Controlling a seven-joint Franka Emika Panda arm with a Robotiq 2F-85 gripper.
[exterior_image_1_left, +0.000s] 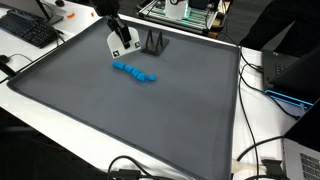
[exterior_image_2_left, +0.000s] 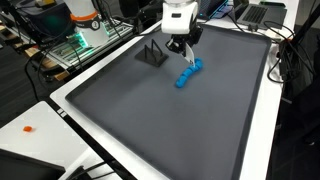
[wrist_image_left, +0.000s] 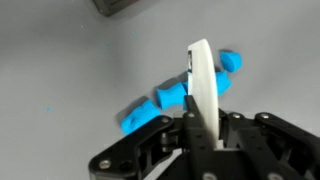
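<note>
The claw is shut tight on a thin white piece. The wrist view shows the piece edge-on, standing up between the two fingers with its middle pinched. In an exterior view the claw hangs low over the grey mat that covers the worktop, toward the mat's far edge.

Judged by its looks, the white piece is light and stiff, a flat slab with rounded ends and a smooth, probably slick face. Held across the middle of its flat faces, it could swivel in the pinch. Whether it is brittle I cannot tell.

At 6 o'clock from the claw in that exterior view, just beside it, lies a blue row of chunky segments. It lies flat on the mat, runs from 1 to 7 o'clock, and looks cut apart and light. From the wrist it passes behind the white piece; whether the two touch I cannot tell. At 9 o'clock from the claw stands a small black stand, apart from both.

The count is one white piece, one blue row — about five or six segments showing in the wrist view — one black stand and one mat.
</note>
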